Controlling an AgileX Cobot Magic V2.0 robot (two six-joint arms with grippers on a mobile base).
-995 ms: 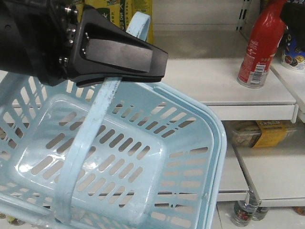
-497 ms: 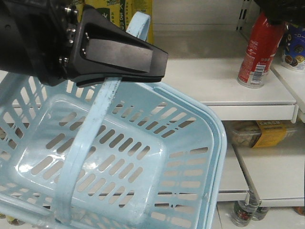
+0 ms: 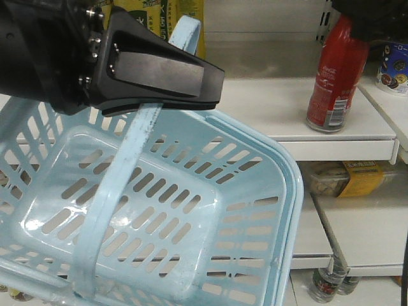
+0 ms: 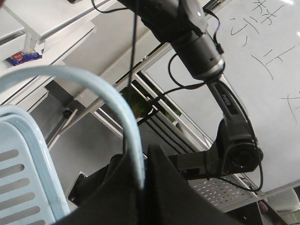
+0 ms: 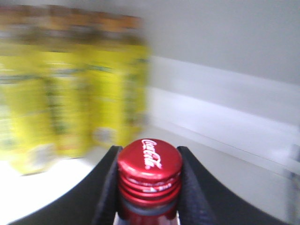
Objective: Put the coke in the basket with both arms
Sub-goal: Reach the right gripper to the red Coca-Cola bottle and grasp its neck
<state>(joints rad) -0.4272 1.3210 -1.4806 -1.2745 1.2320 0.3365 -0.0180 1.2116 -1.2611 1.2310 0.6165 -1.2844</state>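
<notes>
The pale blue basket [image 3: 191, 210] fills the lower left of the front view, tipped so its slotted bottom faces me. My left gripper [image 3: 210, 89] is shut on the basket's hoop handle [image 3: 121, 172]; the left wrist view shows the handle [image 4: 117, 108] pinched between the black jaws [image 4: 145, 183]. The red coke [image 3: 330, 83] stands tilted at the right end of the white shelf [image 3: 268, 108]. My right gripper [image 3: 357, 19] covers its top. In the right wrist view the fingers [image 5: 194, 183] press both sides of the neck under the red cap [image 5: 150, 161].
Yellow packages [image 3: 166, 19] stand at the shelf's back, and blurred yellow ones [image 5: 70, 93] show left of the cap. A blue-labelled tub [image 3: 392, 64] sits right of the coke. Wrapped goods [image 3: 347, 178] lie on the lower shelf and bottles [image 3: 328, 284] stand at the bottom.
The right gripper moved in over the coke's top and closed on its neck. The coke has shifted left and tilted. The left gripper and basket have not moved.
</notes>
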